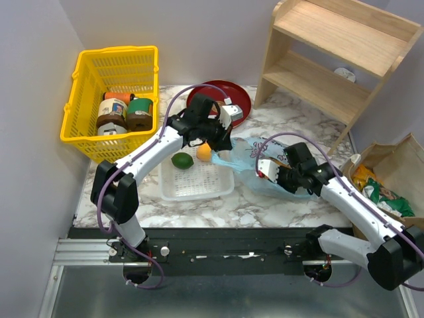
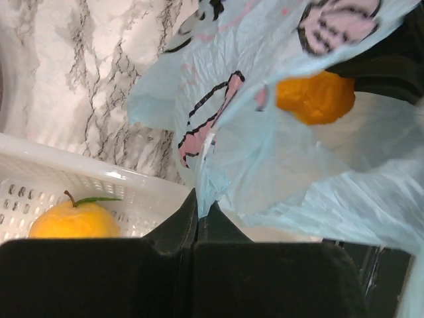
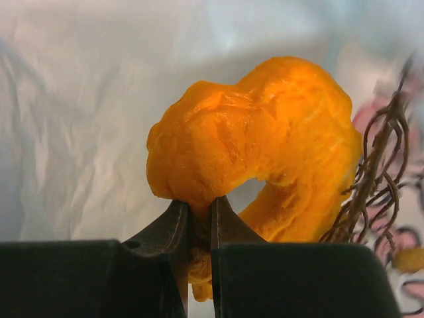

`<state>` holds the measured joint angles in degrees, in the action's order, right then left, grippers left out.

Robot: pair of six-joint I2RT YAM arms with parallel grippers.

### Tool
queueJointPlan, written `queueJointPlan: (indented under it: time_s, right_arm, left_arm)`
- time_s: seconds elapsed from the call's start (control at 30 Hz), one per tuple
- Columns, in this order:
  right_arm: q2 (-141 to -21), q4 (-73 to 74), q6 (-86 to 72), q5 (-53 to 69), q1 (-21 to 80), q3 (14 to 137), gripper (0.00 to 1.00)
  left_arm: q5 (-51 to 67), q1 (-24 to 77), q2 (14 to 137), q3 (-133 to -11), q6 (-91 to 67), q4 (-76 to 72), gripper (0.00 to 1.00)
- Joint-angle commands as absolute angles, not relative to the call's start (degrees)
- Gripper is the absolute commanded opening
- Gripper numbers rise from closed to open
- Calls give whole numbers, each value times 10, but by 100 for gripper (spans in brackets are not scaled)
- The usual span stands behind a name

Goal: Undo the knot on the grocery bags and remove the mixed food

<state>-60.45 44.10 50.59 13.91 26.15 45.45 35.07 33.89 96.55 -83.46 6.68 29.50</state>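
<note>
**A:** What has the right claw (image 3: 199,222) got?

**B:** It is nipped narrow on the lower rim of the orange-glazed doughnut (image 3: 258,152). Both are inside the light-blue plastic bag (image 1: 265,162), which lies on the desk (image 1: 132,209) just right of centre in the overhead view.

**A:** And the left claw (image 2: 197,218)?

**B:** It is closed flat on a fold of the bag's edge at the bottom middle of its own view, which holds the mouth up.

**A:** How should the doughnut come out?

**B:** I'd draw it back slowly along the line of the opening. The bite is thin, on one edge of the ring, so a quick pull might tear it or let it swing. The left claw should hold the film taut so it doesn't drag along.

**A:** Is anything in the way?

**B:** Thin brown stems (image 3: 377,172) stand just beside the doughnut at the right of the right wrist view and could snag. Loose plastic also surrounds it.

**A:** Where should it go?

**B:** Probably the white tray (image 1: 199,189), left of the bag, where the lime (image 1: 182,159) and the orange (image 1: 204,152) lie. The left arm hangs over the tray's upper right corner, so I'd come in low from the right.

**A:** What else is around?

**B:** There is a red plate (image 1: 202,96) at upper centre and a yellow basket (image 1: 79,99) of jars (image 1: 126,112) at upper left. A wooden shelf (image 1: 338,59) stands at upper right, and the brown paper bag (image 1: 397,156) is at the right edge with packets showing inside.
</note>
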Motion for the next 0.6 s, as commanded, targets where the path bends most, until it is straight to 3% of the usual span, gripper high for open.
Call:
queueJointPlan:
  time_s: [0.0, 0.1, 0.17, 0.2, 0.33, 0.47, 0.57]
  right_arm:
    - [-570, 363, 429, 4, 260, 408, 0]
    - [-569, 352, 389, -63, 251, 421, 1]
    - [-570, 396, 373, 33, 232, 459, 0]
    - [-563, 450, 378, 88, 216, 482, 0]
    - [-527, 521, 376, 318, 215, 558, 0]
    - [-538, 559, 349, 340, 215, 603, 0]
    - [-554, 614, 387, 380, 215, 622, 2]
  left_arm:
    - [337, 348, 942, -854, 94, 308, 0]
    - [319, 357, 946, -863, 106, 330, 0]
    - [308, 368, 954, -871, 104, 341, 1]
    - [307, 370, 958, -874, 98, 346, 10]
    - [286, 391, 949, -873, 101, 331, 10]
    - [246, 407, 954, -874, 132, 338, 6]
    - [245, 406, 948, -878, 131, 332, 21]
